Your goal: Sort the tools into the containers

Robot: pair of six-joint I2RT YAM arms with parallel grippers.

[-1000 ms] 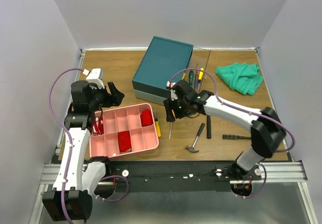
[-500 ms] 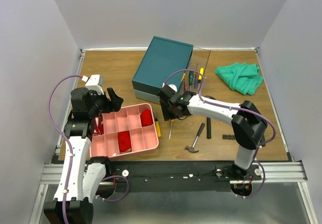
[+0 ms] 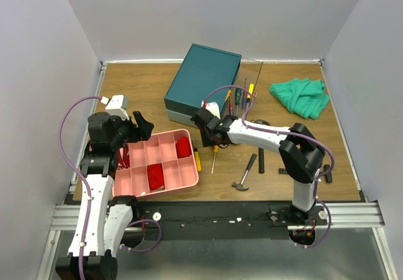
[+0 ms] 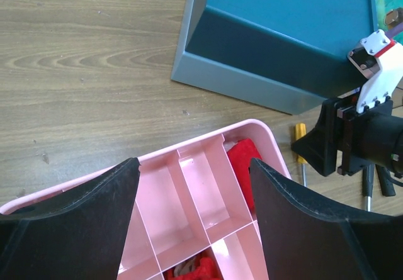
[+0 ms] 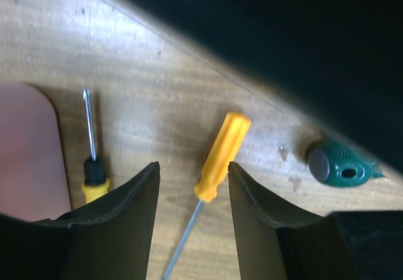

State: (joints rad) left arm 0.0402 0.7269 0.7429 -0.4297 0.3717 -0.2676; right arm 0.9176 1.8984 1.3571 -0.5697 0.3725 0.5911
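Note:
The dark teal box [image 3: 203, 80] stands at the table's back middle. My right gripper [image 3: 208, 131] is open just in front of it, low over an orange-handled screwdriver [image 5: 222, 157] that lies between its fingers on the wood. A yellow-and-black screwdriver [image 5: 93, 167] lies to its left by the pink tray's corner. A green handle [image 5: 337, 165] lies to the right. Several screwdrivers [image 3: 242, 96] lie by the box's right side. A hammer [image 3: 247, 172] and a black tool [image 3: 261, 158] lie nearer. My left gripper [image 3: 141, 126] is open and empty over the pink tray [image 4: 189, 185].
The pink divided tray [image 3: 189, 178] holds red items and sits front left. A green cloth [image 3: 301, 96] lies at the back right. A black tool [image 3: 286, 171] lies partly behind the right arm. The teal box [image 4: 277, 34] fills the left wrist view's upper right.
My right gripper has come down and turned at the box's front, and now stands over the orange screwdriver. The left arm has shifted only slightly.

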